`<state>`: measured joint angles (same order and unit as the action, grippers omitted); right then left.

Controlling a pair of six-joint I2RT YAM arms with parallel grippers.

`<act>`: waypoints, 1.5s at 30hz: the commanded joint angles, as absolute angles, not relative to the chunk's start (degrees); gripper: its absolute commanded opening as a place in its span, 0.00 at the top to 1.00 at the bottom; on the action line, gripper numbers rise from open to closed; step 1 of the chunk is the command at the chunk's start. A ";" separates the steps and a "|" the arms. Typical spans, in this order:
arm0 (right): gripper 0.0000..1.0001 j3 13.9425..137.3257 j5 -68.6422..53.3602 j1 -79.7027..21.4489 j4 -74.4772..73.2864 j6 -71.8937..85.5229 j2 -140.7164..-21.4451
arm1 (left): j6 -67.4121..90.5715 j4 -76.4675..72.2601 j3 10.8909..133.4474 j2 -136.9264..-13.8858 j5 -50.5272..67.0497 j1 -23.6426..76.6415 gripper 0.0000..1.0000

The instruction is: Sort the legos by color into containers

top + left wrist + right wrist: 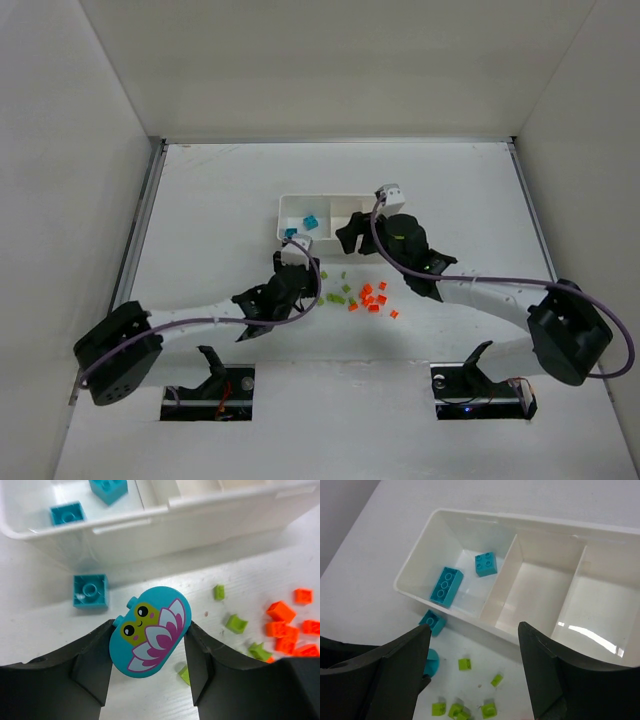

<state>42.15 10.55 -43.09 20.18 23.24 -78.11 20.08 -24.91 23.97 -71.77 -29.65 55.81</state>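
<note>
My left gripper (150,632) is shut on a teal oval lego printed with a frog and a pink flower (155,625), held just above the table in front of the white tray (150,527). A teal brick (90,591) lies on the table against the tray's near wall. Two teal bricks (446,585) (485,564) lie in the tray's left compartment; the middle (530,592) and right compartments hold nothing. My right gripper (475,655) is open and empty, hovering over the tray's near wall. Green legos (335,296) and orange legos (372,297) lie scattered on the table.
The tray (292,205) sits mid-table, just beyond both grippers (297,262) (352,235). White walls enclose the table on the left, back and right. Green bricks (236,623) lie right of my left fingers, orange ones (281,612) further right.
</note>
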 commanded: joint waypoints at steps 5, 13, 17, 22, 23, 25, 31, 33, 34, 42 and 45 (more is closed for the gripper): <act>0.27 40.17 12.57 -40.39 25.31 26.27 -75.24 | 24.43 -17.84 29.17 -61.52 -30.85 51.82 0.67; 0.47 39.37 12.92 -39.24 25.14 27.16 -74.27 | 24.96 -24.08 39.45 -74.25 -28.04 44.35 0.66; 0.46 39.73 12.92 -39.59 24.96 26.72 -74.36 | 26.19 -25.31 42.10 -79.62 -27.69 41.09 0.62; 0.41 39.99 12.92 -40.38 24.96 26.28 -74.44 | 26.63 -26.89 43.42 -82.97 -26.11 39.59 0.36; 0.37 39.99 12.83 -40.47 25.05 26.28 -74.27 | 26.63 -27.24 43.33 -82.79 -25.58 39.59 0.31; 0.34 40.17 12.66 -41.17 24.96 26.19 -74.27 | 26.63 -28.38 42.46 -81.66 -25.23 39.59 0.27; 0.42 41.74 12.48 -46.70 24.44 25.05 -76.64 | 27.51 -30.93 36.66 -74.99 -25.66 37.66 0.26; 0.54 42.27 13.00 -49.95 23.38 25.22 -77.43 | 28.73 -31.46 33.42 -71.47 -25.93 36.70 0.31; 0.61 42.36 13.62 -51.79 23.38 25.83 -78.13 | 29.35 -31.20 31.83 -69.72 -26.19 36.08 0.33; 0.35 47.89 20.73 -61.38 23.56 31.81 -92.88 | 35.24 -24.71 18.82 -56.09 -26.28 28.62 0.43; 0.28 52.81 22.93 -62.27 22.42 31.90 -98.69 | 37.43 -22.33 14.60 -51.34 -26.10 25.45 0.43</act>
